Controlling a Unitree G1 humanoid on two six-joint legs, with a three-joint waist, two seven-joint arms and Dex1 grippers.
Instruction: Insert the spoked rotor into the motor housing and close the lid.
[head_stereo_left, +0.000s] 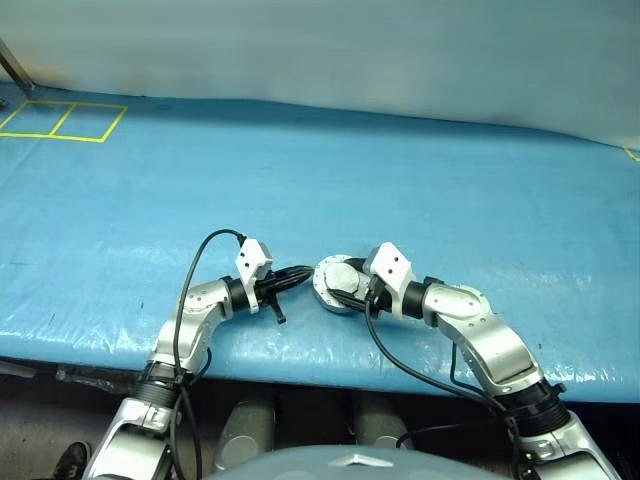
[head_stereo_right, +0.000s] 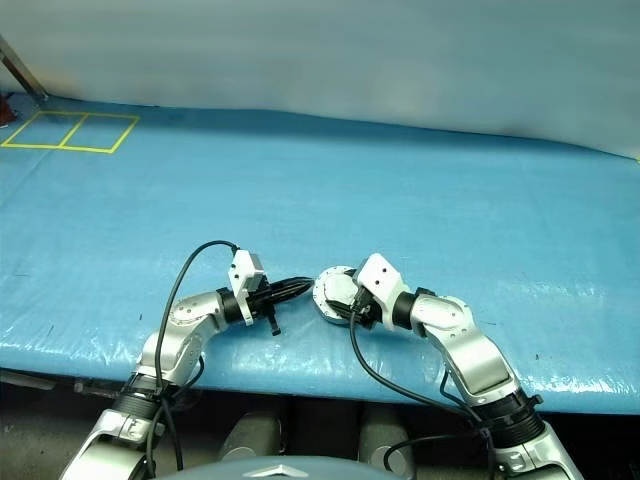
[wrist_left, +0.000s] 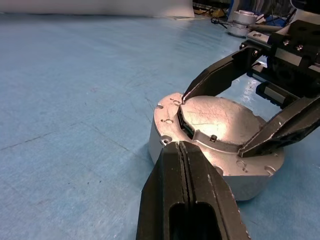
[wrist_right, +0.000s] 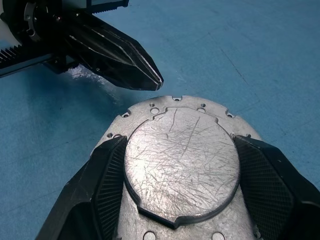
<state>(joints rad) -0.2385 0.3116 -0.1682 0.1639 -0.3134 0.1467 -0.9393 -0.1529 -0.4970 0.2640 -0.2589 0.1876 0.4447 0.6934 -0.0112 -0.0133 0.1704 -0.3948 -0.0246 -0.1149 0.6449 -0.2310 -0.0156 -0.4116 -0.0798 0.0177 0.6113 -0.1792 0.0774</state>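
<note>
Scratched pale silver lid (wrist_right: 182, 160) on silver motor housing (wrist_left: 210, 170), bright blue table cover (head_stereo_left: 400, 170), yellow taped squares (head_stereo_left: 65, 120).

Right tool (head_stereo_left: 345, 285) around motor housing (head_stereo_left: 333, 284), left tool (head_stereo_left: 306, 273) beside, on blue table (head_stereo_left: 400, 180).

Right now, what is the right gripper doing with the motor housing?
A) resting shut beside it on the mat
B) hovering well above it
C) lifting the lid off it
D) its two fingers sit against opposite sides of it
D: in the right wrist view the right gripper has a black finger on each side of the motor housing, which rests on the blue mat with its plain silver face up.
</note>
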